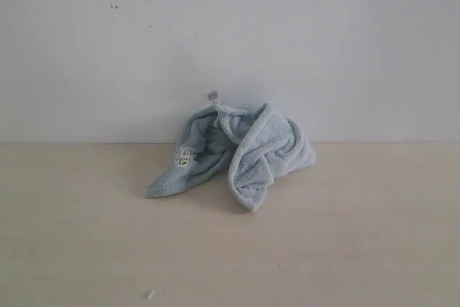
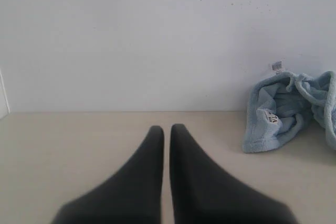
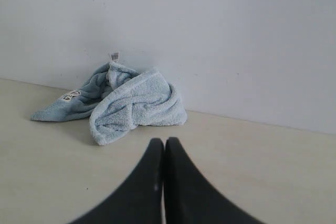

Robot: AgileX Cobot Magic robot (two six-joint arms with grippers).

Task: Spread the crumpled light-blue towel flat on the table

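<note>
On the left, the left arm's dark two-fingered gripper (image 2: 167,129) hovers low over the wide, smooth light-beige table (image 1: 86,235). Its fingers are pressed together with only a thin slit between them, and they hold nothing. It is well apart from the cloth.

In the middle, close to the white wall (image 1: 230,34), the pale light-blue fluffy terry towel (image 1: 237,152) sits on the table in a crumpled heap. It is folded over itself, with one corner trailing left. One small white sewn-in label (image 1: 212,95) sticks up at the top.

On the right, the right arm's dark gripper (image 3: 164,142) is likewise closed and empty, short of the towel.

By my judgement nothing is done yet. Reaching the towel, gripping its corners and pulling it flat all remain.
</note>
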